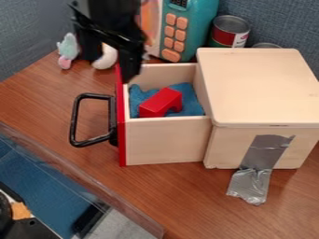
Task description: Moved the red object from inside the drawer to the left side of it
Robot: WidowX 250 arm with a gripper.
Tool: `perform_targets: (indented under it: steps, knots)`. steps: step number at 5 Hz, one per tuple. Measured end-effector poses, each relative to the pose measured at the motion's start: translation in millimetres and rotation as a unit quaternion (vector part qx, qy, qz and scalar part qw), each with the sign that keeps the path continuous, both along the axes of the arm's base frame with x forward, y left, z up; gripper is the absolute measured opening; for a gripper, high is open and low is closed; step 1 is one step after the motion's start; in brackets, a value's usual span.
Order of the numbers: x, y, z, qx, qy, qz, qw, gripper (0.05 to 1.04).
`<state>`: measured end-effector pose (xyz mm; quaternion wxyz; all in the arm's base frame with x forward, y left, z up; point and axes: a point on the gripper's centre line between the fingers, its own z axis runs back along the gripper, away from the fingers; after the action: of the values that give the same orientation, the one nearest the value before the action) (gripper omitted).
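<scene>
The red object [161,102], an arch-shaped block, lies on a blue cloth [186,95] inside the pulled-out drawer [165,140]. This drawer is light wood with a red front and a black handle [75,120] on its left. Above and behind the drawer's back left corner hangs the black gripper [115,58], up and to the left of the red block and apart from it. How its jaws stand cannot be made out.
The wooden box [261,84] holding the drawer stands at right, with silver tape [252,177] on its front. Behind are a teal toy microwave [199,28], a can [229,32] and a small plush toy [68,49]. A clear ledge [81,175] runs along the table's lower left edge.
</scene>
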<state>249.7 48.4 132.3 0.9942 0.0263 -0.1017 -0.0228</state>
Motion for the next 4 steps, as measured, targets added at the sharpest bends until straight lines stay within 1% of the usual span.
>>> perform_targets:
  steps: [2, 3, 4]
  knots:
    - [25.5, -32.3, -10.5, -0.021, -0.002, -0.015, 0.9997, 1.000]
    - [30.7, -36.0, -21.8, -0.015, 0.009, -0.015, 0.9997, 1.000]
    - [36.8, -31.5, -32.7, 0.000, 0.010, -0.016, 0.9998, 1.000]
